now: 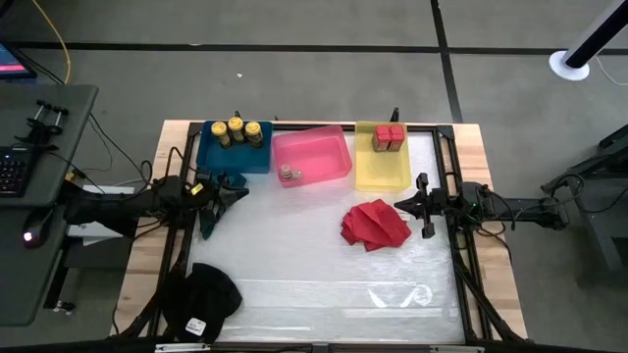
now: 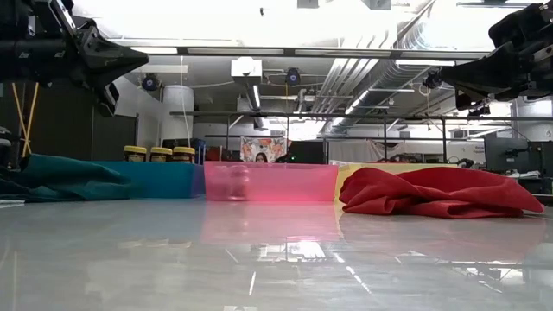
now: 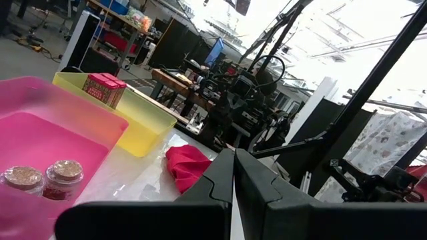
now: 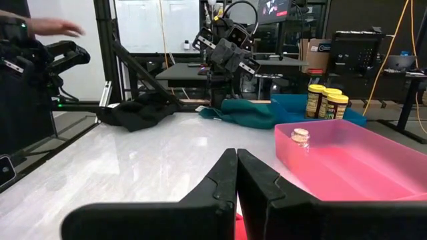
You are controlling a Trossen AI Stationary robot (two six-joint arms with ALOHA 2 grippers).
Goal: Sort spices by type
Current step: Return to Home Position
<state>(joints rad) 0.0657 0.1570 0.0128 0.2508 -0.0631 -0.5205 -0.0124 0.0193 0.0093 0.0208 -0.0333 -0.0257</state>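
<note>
Three yellow-lidded round jars [image 1: 235,130] stand in the blue bin [image 1: 211,157] at the far left. Two small pale jars [image 3: 43,177] stand in the pink bin [image 1: 319,162], at its near left corner [image 1: 287,175]. Red boxy tins [image 1: 389,137] stand in the yellow bin [image 1: 383,175]. My left gripper [image 1: 243,191] is shut and empty, above the table just near of the blue bin. My right gripper [image 1: 398,204] is shut and empty, above the table near the red cloth [image 1: 375,224].
The red cloth lies crumpled on the table mid-right. A teal cloth [image 1: 209,214] lies under the left arm. A black cloth [image 1: 201,299] lies at the near left. A person's hand [image 4: 57,27] shows beyond the table's near side.
</note>
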